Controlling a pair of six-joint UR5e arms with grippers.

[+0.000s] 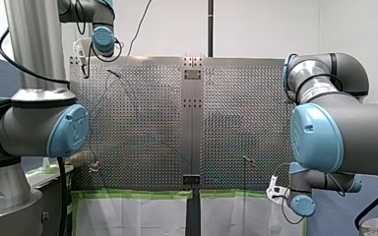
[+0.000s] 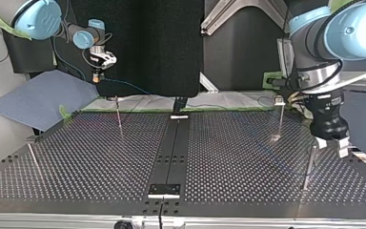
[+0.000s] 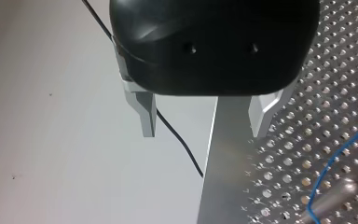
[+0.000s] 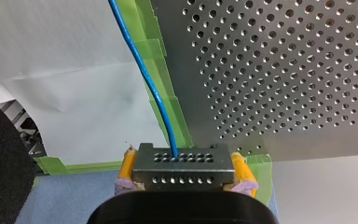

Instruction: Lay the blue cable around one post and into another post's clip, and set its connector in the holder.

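Observation:
My right gripper (image 4: 182, 162) has its yellow pads shut on a dark grey connector (image 4: 182, 169) with rows of small holes. The blue cable (image 4: 144, 74) leaves the connector and runs ahead over green tape at the plate's edge. In the top view my right gripper (image 2: 96, 76) hangs off the plate's far left corner, and the cable (image 2: 133, 87) trails from it toward the middle. My left gripper (image 3: 204, 126) is open, its metal fingers apart with nothing between them. It hovers over the plate's edge (image 2: 331, 145), next to a thin post (image 2: 309, 164).
More thin posts stand on the perforated plate (image 2: 248, 157): one (image 2: 118, 114) at the far left, one with a small top clip (image 2: 280, 117) at the far right, one (image 2: 32, 157) at the near left. A bracket (image 2: 164, 190) sits on the centre strip.

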